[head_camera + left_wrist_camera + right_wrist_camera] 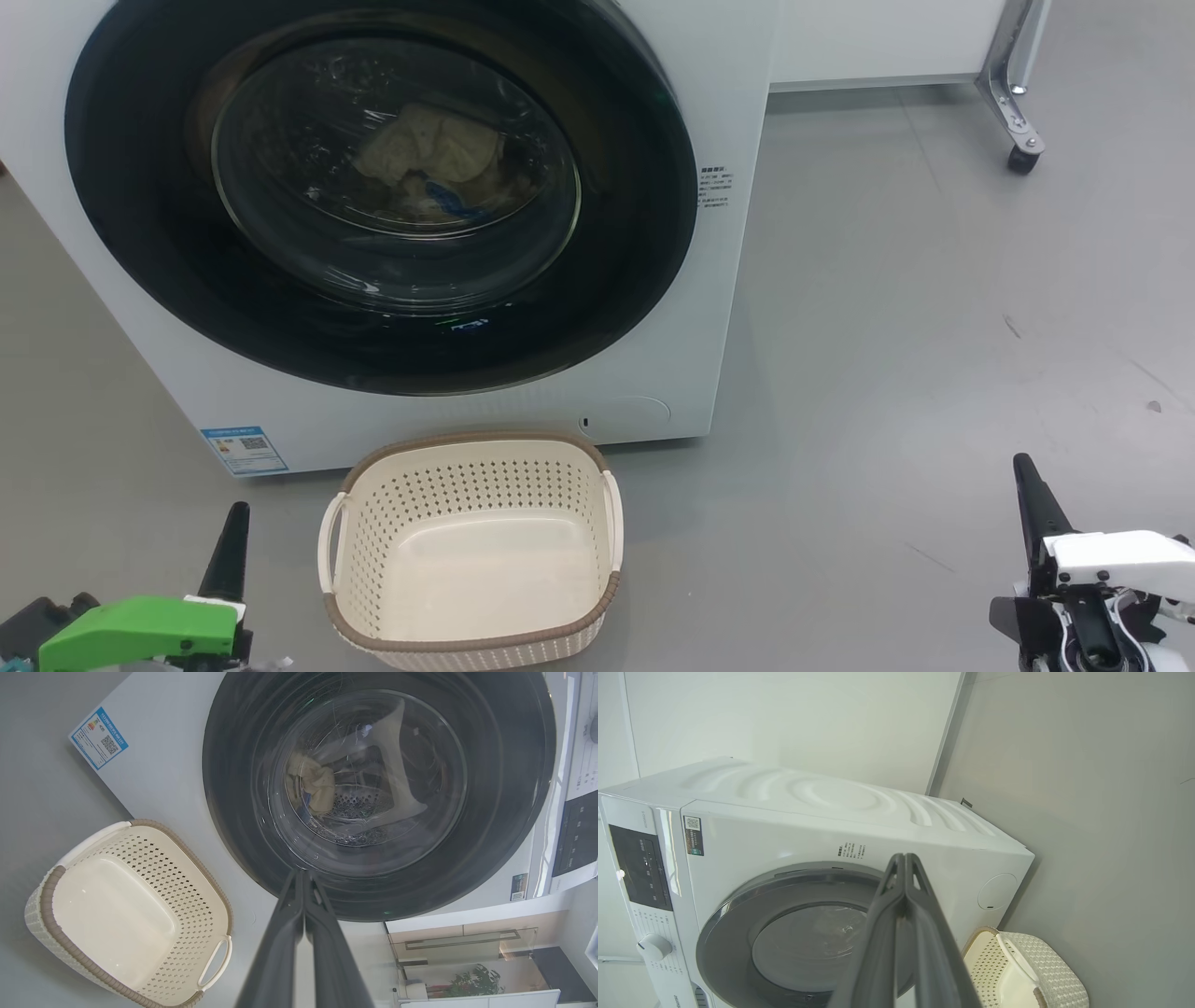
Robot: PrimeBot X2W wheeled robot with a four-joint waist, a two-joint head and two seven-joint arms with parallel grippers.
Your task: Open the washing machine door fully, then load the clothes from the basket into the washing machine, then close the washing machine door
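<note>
The washing machine door (383, 187), a glossy black ring around bulging clear glass, sits shut on the white washing machine (738, 280). Crumpled pale-yellow clothes (429, 149) lie behind the glass. The perforated cream basket (476, 439) stands on the grey floor (934, 327) just in front. The left claw (236, 513) and right claw (1025, 467) are pressed closed, gripping nothing.

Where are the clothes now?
In the head view, the clothes lie inside the washer, behind the glass of its shut door; the basket stands before it.
</note>
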